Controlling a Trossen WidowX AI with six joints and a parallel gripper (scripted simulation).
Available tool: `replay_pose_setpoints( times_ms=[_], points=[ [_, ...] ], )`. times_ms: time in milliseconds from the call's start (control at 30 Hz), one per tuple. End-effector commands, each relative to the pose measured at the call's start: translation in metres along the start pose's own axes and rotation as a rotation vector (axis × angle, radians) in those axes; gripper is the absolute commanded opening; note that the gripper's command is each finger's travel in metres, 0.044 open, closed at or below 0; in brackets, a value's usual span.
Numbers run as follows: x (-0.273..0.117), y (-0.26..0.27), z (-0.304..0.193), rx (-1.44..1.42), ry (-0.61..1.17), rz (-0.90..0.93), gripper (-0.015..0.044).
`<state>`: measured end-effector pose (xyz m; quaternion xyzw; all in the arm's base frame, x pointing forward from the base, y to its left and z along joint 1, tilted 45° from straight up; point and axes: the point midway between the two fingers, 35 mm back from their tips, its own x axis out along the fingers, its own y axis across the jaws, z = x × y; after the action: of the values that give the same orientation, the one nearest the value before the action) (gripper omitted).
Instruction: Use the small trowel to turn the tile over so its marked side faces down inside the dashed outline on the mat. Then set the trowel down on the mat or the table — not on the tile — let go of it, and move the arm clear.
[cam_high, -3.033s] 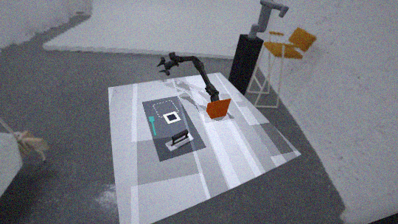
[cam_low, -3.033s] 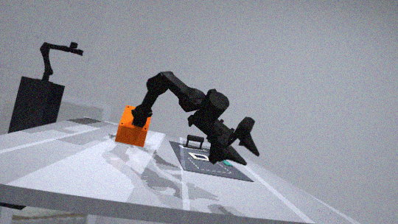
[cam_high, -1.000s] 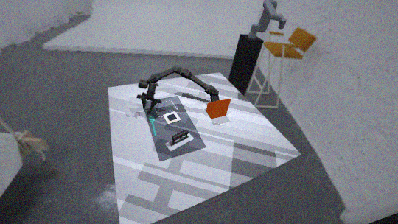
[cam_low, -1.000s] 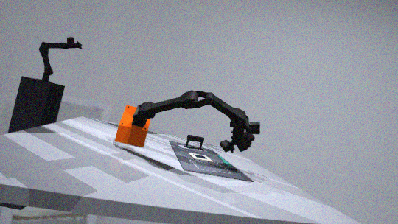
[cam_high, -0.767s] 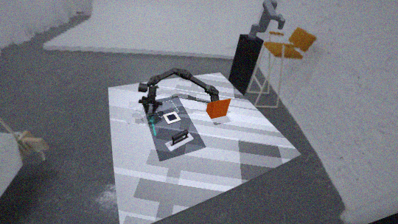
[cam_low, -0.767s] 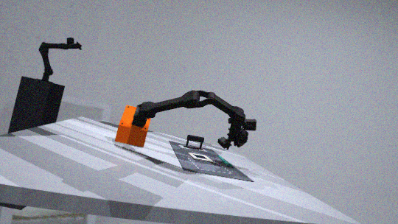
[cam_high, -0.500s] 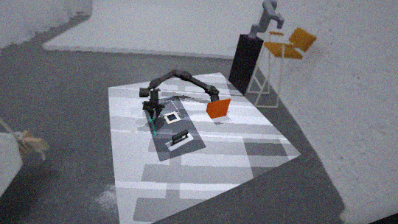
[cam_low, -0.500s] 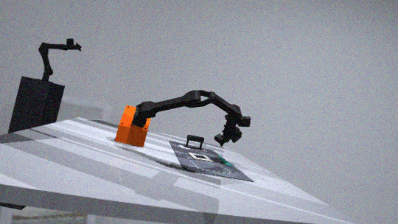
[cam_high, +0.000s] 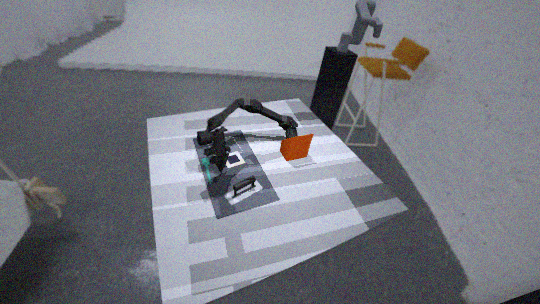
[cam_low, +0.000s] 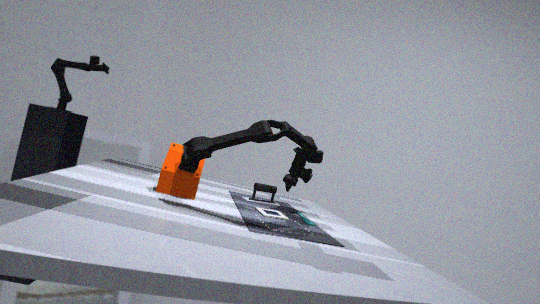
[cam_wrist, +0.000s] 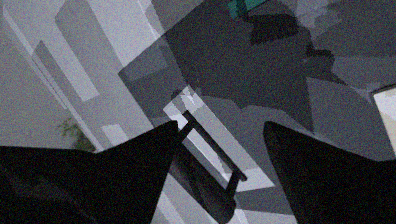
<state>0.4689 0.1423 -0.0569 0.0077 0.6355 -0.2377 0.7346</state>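
Observation:
My gripper (cam_high: 222, 168) (cam_low: 288, 186) (cam_wrist: 220, 127) is open and empty, above the mat near the trowel. The trowel (cam_high: 244, 185) (cam_low: 265, 188) (cam_wrist: 215, 145) is a pale flat blade with a raised black handle; it lies on the mat's end, and in the wrist view its handle shows beyond and between the fingers, untouched. The tile (cam_high: 234, 159) (cam_low: 271, 213) (cam_wrist: 386, 107) lies flat on the mat, its dark square facing up within a white border. The dashed outline beside it is faint and partly hidden by the arm in the top view.
The dark mat (cam_high: 265, 195) (cam_low: 320, 238) (cam_wrist: 220, 65) carries a flat teal object (cam_high: 207, 167) (cam_low: 305, 218) (cam_wrist: 250, 7) near its outer edge. The arm's orange base (cam_high: 296, 148) (cam_low: 179, 176) stands on the table on the other side of the mat. Shadows cross the table.

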Motion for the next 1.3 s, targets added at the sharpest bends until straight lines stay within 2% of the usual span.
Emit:
replay_pose_setpoints(
  times_ms=[0, 667, 1267],
  points=[
    [0.007, 0.015, -0.027, -0.139, -0.001, -0.075, 0.027],
    [0.036, 0.049, -0.136, -0.707, -0.02, -0.41, 0.027],
    [0.051, 0.045, -0.136, -0.726, -0.022, -0.422, 0.027]
  ],
)
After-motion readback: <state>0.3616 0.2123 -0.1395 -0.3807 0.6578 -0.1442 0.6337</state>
